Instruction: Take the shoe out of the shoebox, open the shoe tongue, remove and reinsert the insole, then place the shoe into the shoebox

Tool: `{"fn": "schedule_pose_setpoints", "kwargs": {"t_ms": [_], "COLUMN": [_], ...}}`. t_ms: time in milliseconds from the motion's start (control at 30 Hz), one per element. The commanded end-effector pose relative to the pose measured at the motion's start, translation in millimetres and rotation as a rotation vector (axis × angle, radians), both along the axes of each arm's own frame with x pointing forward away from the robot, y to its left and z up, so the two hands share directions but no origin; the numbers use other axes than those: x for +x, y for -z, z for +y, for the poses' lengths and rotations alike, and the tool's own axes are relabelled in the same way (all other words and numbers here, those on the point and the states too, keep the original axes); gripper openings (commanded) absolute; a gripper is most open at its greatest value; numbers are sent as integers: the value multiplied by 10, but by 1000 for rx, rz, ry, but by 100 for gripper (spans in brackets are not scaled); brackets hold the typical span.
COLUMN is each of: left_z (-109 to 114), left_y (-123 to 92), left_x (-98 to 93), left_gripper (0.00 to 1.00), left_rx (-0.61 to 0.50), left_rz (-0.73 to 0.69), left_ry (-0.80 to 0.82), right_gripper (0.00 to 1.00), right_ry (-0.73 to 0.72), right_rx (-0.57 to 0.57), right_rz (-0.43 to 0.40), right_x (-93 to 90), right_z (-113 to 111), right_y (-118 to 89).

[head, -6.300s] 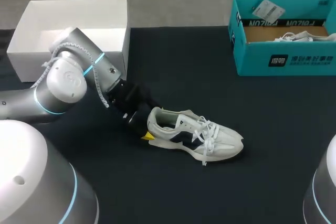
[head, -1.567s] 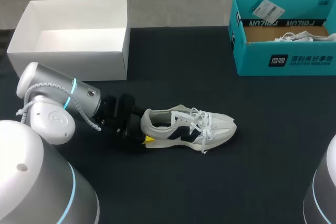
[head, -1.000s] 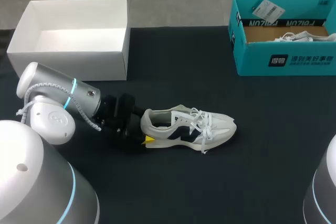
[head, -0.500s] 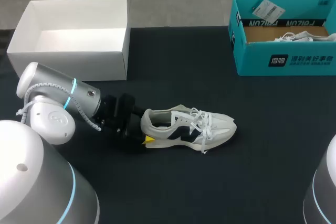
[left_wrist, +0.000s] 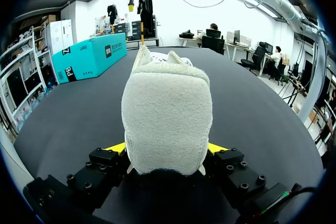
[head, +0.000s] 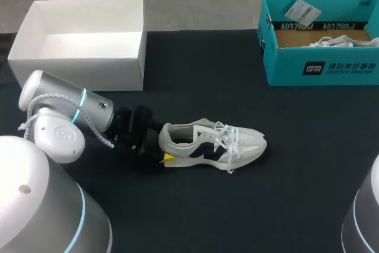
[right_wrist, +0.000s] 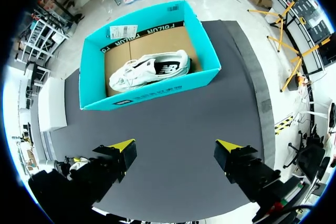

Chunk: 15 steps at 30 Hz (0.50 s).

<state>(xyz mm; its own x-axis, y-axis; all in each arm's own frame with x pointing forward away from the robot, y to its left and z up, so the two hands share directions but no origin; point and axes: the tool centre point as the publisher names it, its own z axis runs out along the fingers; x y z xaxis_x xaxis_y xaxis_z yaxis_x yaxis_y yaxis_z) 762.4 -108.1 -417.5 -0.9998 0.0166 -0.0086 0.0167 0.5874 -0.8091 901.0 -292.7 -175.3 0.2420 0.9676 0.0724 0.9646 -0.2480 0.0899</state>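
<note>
A white sneaker (head: 213, 143) with navy side marks and white laces lies on its sole on the dark table, toe pointing right. My left gripper (head: 161, 146) comes in low from the left and is shut on the sneaker's heel. In the left wrist view the fuzzy heel (left_wrist: 167, 114) fills the gap, with a yellow fingertip (left_wrist: 116, 147) pressed against each side. My right gripper (right_wrist: 176, 146) hangs open high over the table in front of the teal shoebox (right_wrist: 152, 92), with nothing between its fingers. The teal shoebox (head: 323, 66) stands at the back right.
A second white sneaker (right_wrist: 149, 71) lies inside the teal shoebox, with a paper tag (head: 302, 11) on the box's back rim. An open white box (head: 77, 63) stands at the back left, close behind my left arm.
Since the oldest frame my left arm has swung lower and the sneaker has turned level and shifted slightly left. My right gripper has moved sideways over the last second.
</note>
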Motion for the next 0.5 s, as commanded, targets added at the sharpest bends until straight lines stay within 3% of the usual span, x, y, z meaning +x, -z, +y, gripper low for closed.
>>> {"fn": "schedule_pose_setpoints", "kwargs": {"t_ms": [33,500], "left_z": [-9,-9], "left_y": [-2,-2], "left_x": [-11,-11], "left_gripper": [0,0], "left_rx": [2,2], "left_rz": [-2,-2], "left_ry": [-3,-3], "right_gripper": [100,100], "right_ry": [-12,-40], "right_rx": [-20,-32], "right_rz": [-39,-4], "right_x": [-252,-573], "right_z": [272,885], "right_y": [82,418]}}
